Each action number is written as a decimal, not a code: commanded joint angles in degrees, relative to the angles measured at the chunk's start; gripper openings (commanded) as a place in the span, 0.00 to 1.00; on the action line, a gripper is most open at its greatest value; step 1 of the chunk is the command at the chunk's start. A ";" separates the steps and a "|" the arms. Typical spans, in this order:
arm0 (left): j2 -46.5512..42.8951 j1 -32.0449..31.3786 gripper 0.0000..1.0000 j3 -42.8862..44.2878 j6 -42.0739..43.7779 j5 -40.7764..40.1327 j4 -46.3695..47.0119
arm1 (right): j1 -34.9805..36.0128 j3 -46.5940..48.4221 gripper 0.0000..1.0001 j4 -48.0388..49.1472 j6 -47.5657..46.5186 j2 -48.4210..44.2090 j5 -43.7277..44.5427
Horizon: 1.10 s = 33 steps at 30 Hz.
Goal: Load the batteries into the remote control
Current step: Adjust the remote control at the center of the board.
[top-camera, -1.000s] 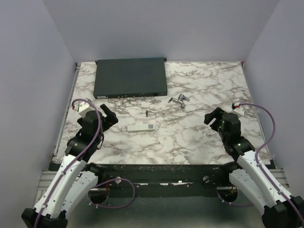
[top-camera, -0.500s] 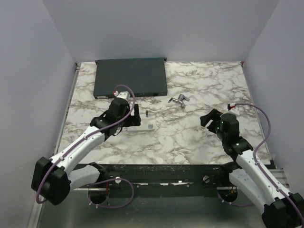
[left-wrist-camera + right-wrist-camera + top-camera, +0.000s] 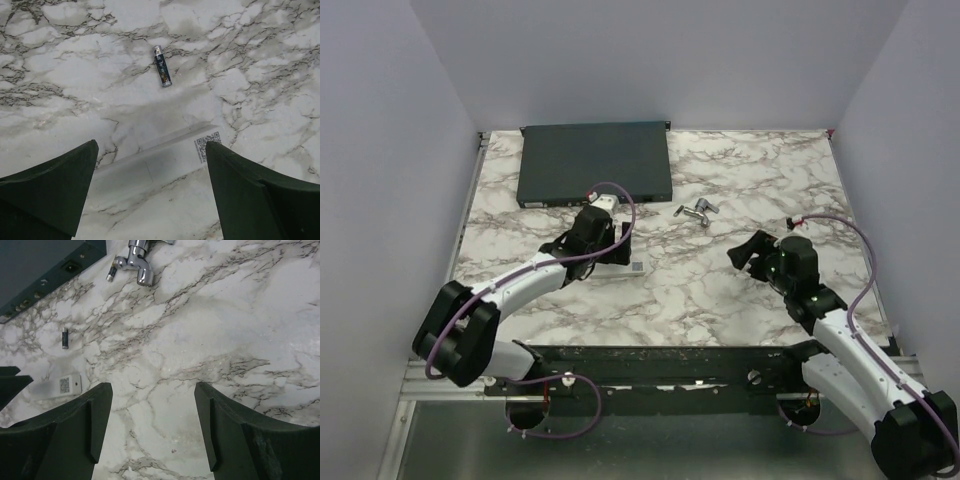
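Remote control [image 3: 160,161]: lies flat on the marble table [image 3: 740,300], long axis slightly skewed. The face turned up carries a square code label at one end. No buttons show on it, so I judge the back is up.

Left pincer [image 3: 150,150]: released, jaws wide, hanging over the remote with its fingers spread along the remote's length and no contact visible.
Right pincer [image 3: 152,387]: released and empty, well to the right of the remote.

Battery [image 3: 162,73]: one seen for certain, lying on its side just beyond the remote's far long edge, toward the label end and apart from it. A small stub beside the chrome fitting [image 3: 697,211], further beyond the remote and to its right, may be a second battery; I cannot tell.

Handling, my estimate:
- Remote: light, stiff, smooth plastic with a low profile. Take it across the narrow width at mid-length, since a pinch near one end would likely make it pivot or skate.
- Battery: very light, hard and round, so it will roll if nudged. Close across its diameter at mid-length, with the fingers square to its axis.

Room: bare marble on the near side and to the right of the remote. The dark-grey box [image 3: 595,163] sits well beyond it. The table edges are well away from the remote.
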 commanded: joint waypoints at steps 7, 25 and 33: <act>11.02 4.47 0.91 3.01 2.14 7.64 5.80 | -0.14 0.63 0.75 1.44 0.87 2.49 -5.18; 10.22 4.30 0.90 -7.60 -6.26 18.03 11.84 | -0.21 1.61 0.75 2.70 0.35 6.86 -5.46; 5.54 0.71 0.90 -10.11 -8.76 15.53 8.09 | -0.19 0.37 0.75 3.58 1.24 6.66 -6.08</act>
